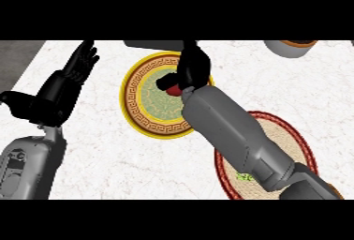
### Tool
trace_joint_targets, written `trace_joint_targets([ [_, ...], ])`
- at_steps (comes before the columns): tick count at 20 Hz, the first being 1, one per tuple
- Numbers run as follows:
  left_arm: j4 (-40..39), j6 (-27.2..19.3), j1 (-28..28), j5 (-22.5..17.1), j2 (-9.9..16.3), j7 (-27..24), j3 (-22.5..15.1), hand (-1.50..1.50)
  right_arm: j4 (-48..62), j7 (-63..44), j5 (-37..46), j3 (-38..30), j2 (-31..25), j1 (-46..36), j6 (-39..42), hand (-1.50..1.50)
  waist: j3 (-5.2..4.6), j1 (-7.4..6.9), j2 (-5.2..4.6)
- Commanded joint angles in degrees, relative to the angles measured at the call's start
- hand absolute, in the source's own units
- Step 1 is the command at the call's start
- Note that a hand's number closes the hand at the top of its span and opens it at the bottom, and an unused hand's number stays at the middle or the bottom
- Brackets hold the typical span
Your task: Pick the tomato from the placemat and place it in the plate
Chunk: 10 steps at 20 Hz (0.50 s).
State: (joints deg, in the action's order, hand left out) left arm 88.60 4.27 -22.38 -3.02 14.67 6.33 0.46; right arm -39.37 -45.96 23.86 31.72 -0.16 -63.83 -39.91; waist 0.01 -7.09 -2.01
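Fingers (188, 65) of right hand (194, 70) curled round tomato (175, 89), over plate (149, 101).

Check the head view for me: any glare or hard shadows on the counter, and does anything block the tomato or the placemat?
Head view: light is even on the white marble counter, with no glare or hard shadows; the right hand curls its fingers round the small red tomato over the round yellow-rimmed patterned plate, hiding most of it; the grey forearm covers much of the round red-rimmed woven placemat.
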Motion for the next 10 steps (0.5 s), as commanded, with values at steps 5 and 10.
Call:
trace_joint_targets([
  [5, -0.2, -0.5, -0.9, 0.0, -0.2, 1.1, 0.6, 0.00, -0.5, 8.3, -6.5, -2.3, 0.2, -0.5, -17.4, -1.50, 0.06, 0.73, 0.40],
  [10, 1.9, -0.4, 4.9, 1.0, 0.4, -0.7, 0.7, 0.00, -2.4, 14.3, -12.9, -4.1, 0.1, 1.4, -22.0, -1.50, 0.02, 2.10, 1.02],
])
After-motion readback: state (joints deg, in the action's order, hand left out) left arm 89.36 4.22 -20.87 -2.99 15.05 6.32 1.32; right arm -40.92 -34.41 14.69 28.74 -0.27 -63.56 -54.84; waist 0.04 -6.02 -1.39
